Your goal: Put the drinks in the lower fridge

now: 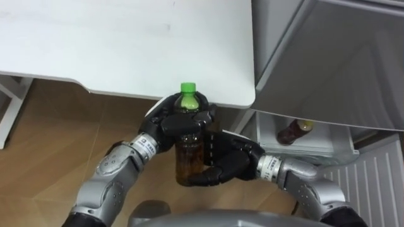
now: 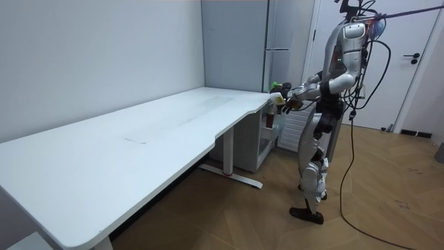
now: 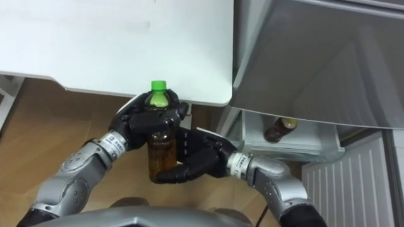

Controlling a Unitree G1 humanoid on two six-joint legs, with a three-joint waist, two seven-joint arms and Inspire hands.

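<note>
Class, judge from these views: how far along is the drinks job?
Done: one dark bottle already lies in the open lower fridge. In hand: left hand grips a green-capped bottle by the table corner. Left: placing it inside.
</note>
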